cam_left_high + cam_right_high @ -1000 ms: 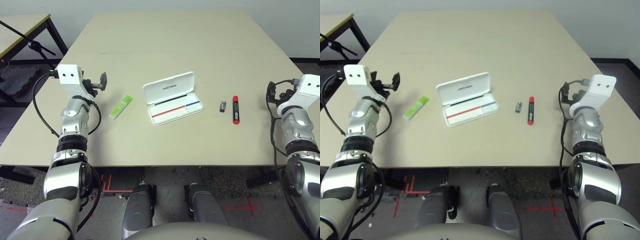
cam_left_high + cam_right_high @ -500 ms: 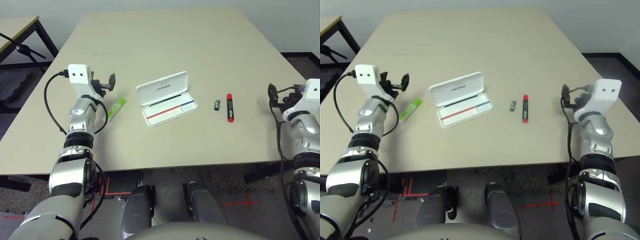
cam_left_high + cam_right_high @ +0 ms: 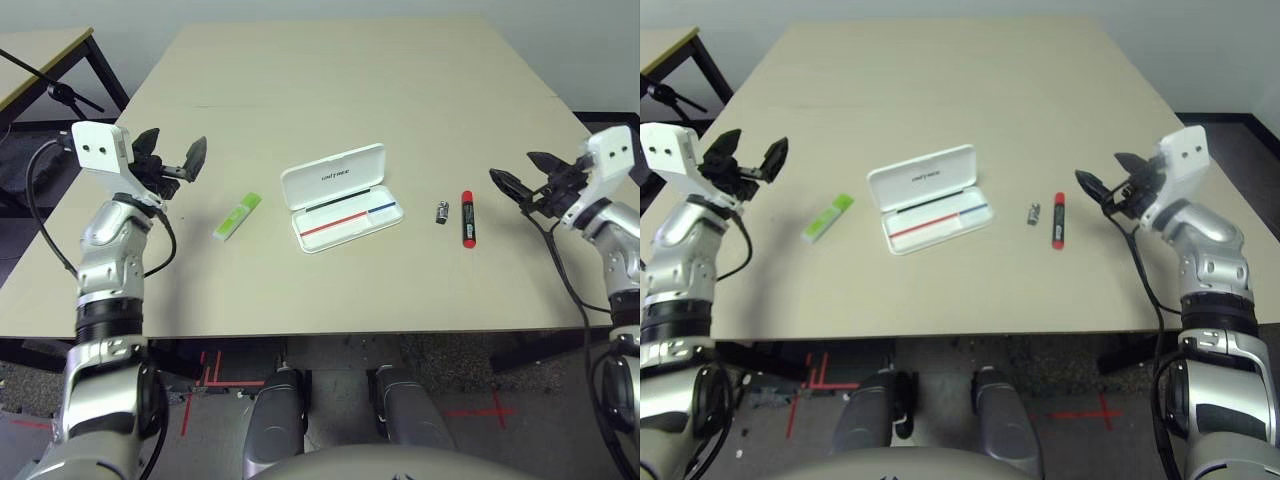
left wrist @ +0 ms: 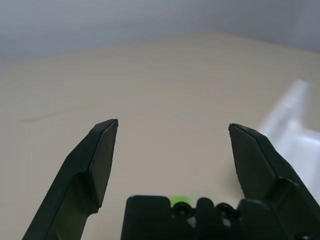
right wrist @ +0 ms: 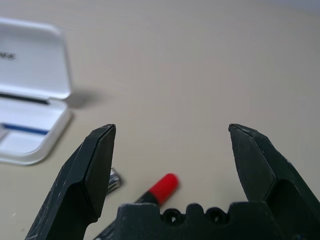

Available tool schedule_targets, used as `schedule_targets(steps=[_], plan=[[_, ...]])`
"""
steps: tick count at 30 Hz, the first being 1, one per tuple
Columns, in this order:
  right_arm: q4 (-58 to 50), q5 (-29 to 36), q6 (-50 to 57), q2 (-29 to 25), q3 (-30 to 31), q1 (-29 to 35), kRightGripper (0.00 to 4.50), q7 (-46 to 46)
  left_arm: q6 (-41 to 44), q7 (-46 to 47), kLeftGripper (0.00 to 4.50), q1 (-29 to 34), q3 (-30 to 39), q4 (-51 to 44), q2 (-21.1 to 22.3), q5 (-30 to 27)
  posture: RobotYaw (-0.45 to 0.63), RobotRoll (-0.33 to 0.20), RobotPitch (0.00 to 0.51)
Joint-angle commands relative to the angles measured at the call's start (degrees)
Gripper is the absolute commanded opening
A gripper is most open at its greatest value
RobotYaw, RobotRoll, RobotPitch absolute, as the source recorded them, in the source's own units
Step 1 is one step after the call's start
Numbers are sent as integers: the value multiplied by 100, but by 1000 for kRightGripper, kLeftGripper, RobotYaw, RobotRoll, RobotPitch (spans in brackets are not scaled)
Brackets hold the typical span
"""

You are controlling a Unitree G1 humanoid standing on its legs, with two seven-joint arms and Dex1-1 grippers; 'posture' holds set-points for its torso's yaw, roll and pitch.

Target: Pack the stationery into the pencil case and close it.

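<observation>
The white pencil case (image 3: 343,197) lies open in the middle of the table, lid up, with a red-and-blue stripe in its base. Left of it lies the flat light-green bar (image 3: 238,216). To its right are the tiny dark-grey and silver piece (image 3: 443,212) and the red marker (image 3: 467,218). My left gripper (image 3: 172,150) hovers open, up and to the left of the green bar. My right gripper (image 3: 515,168) is open too, just right of the marker and pointing at it. The right wrist view has the marker (image 5: 162,186) and the grey piece (image 5: 114,180) below the open fingers.
The beige table (image 3: 350,80) stretches far behind the objects. A second table (image 3: 40,50) and a black stand (image 3: 60,95) sit off the left edge. Dark floor with red tape marks lies below the front edge.
The camera has shifted. My left gripper has drawn back to the left, away from the green bar, and stands open. My right gripper has swung in towards the marker, fingers spread.
</observation>
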Motion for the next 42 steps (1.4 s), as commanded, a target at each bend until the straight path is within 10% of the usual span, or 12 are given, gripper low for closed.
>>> schedule_targets(steps=[1, 26, 42], plan=[[-76, -68, 135, -36, 223, 18, 4500, 387, 755, -723, 4463, 344, -470, -999, 311, -412, -34, 0, 94], [-291, -373, 156, 130, 819, -14, 4500, 1041, 925, -1645, 4463, -542, -3152, -571, -95, 1287, -51, 0, 78], [-207, -445, 0, 248, 786, 13, 4500, 873, 840, -1731, 4463, -1017, -3613, 434, -401, 2246, -74, 0, 85]])
